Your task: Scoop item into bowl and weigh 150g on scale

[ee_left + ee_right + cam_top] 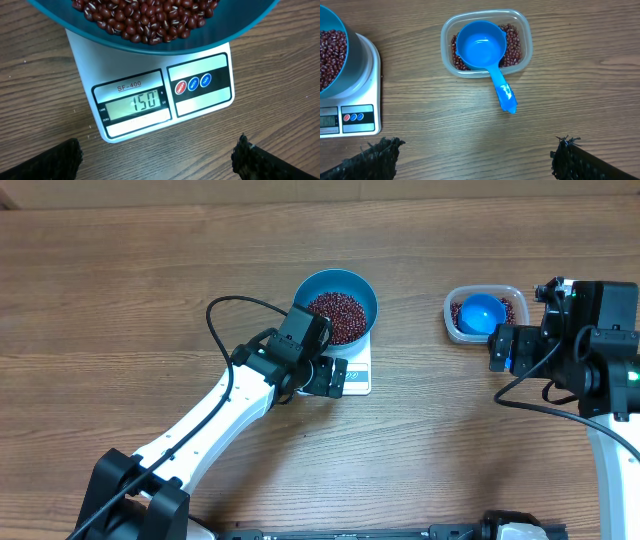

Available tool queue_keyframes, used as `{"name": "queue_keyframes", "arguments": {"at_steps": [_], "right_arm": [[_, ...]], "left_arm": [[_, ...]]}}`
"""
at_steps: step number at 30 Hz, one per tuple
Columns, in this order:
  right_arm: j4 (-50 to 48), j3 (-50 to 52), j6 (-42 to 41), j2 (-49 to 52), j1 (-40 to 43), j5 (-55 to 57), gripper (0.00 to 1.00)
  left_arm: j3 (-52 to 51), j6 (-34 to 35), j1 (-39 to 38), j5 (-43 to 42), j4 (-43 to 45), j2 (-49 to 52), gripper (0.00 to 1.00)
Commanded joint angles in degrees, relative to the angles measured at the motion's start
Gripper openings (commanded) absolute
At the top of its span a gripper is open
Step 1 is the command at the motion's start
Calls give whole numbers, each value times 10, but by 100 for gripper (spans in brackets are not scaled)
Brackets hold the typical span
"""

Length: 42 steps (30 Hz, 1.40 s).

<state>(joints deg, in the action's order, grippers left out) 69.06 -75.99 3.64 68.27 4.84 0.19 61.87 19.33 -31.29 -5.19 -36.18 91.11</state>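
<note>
The blue bowl (372, 300) stands on the white scale (358, 377) and holds a heap of dark red-brown beans (338, 317). In the left wrist view the scale (150, 125) shows 150 in its display, with the bowl (240, 25) and beans (150, 20) above it. My left gripper (336, 377) hovers at the scale's front edge, open and empty (157, 160). My right gripper (502, 348) is open and empty (475, 160), just in front of the clear container.
A clear plastic container (525, 45) at the right holds more beans (512, 50) and a blue long-handled scoop (480, 45), whose handle sticks out over the rim toward my right gripper. Wood table (150, 280) all around.
</note>
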Motion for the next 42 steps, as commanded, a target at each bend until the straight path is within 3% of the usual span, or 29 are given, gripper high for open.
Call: {"name": "queue_keyframes", "arguments": {"at_steps": [1,21,25,30,35,42], "right_arm": [[-2,-11,3,0,1,-3,100],[-2,-11,3,0,1,-3,100],[-2,-11,3,0,1,-3,100],[-2,-11,3,0,1,-3,100],[-2,-11,3,0,1,-3,100],[-2,-11,3,0,1,-3,100]], "left_arm": [[2,4,-2,-2,2,3,100],[2,-4,-2,42,20,-15,100],[0,-54,-2,44,30,-43,100],[-17,-116,-1,63,35,-99,99],[-65,-130,13,88,35,-187,100],[-214,-144,110,58,77,-357,99]]}}
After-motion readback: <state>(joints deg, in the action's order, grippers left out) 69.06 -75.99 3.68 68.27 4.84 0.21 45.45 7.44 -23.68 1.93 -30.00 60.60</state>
